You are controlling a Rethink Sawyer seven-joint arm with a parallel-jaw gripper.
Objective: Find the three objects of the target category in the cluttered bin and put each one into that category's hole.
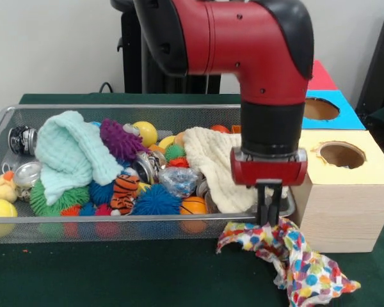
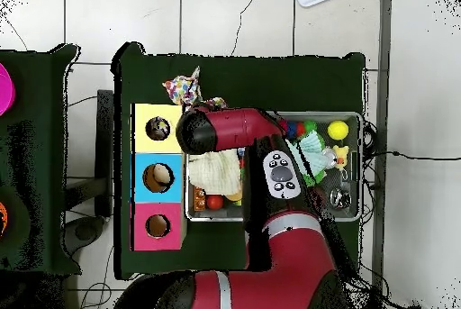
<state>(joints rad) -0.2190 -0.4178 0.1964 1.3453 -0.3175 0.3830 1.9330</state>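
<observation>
Carrying: arm (image 1: 243, 38) holds one printed cloth (image 1: 288, 256) outside the bin, beside the yellow box; judged, this is the transfer step for one of the three pieces, with the drop into the hole not yet done.
Arm: red and black, coming down from above in the front view; its bulk covers the bin's end nearest the boxes there, and the bin's middle in the overhead view.
Bin (image 1: 115, 219): long wire basket on the green table (image 1: 115, 275), touching or just beside the yellow box; crowded with toys and cloths.
Boxes: yellow box (image 1: 345, 192) nearest the camera in the front view, then blue box (image 1: 345, 118), then red box (image 1: 323, 77); overhead shows them in a row along the bin's short end.
Hole (image 1: 342, 155): round, rough-edged, in the yellow top; open and unobstructed, something dark shows inside from overhead, what it is I cannot tell.
Cloth: thin white fabric with coloured blotches, hanging from the jaws, its lower folds trailing on the table in front of the box.
Gripper (image 1: 269, 208): jaws clenched on the cloth's upper edge, low beside the box's front corner and below the level of the hole.
Next move, judged: lift until the trailing fabric clears the box top, shift over the hole, then release.
In the way: the box's front wall and edge; loose folds could drape over the rim instead of dropping in.
Other clutter: spiky balls, tiger toy (image 1: 123, 192), cans.
Remaining pieces: cream cloth and mint cloth, visible in the bin.
</observation>
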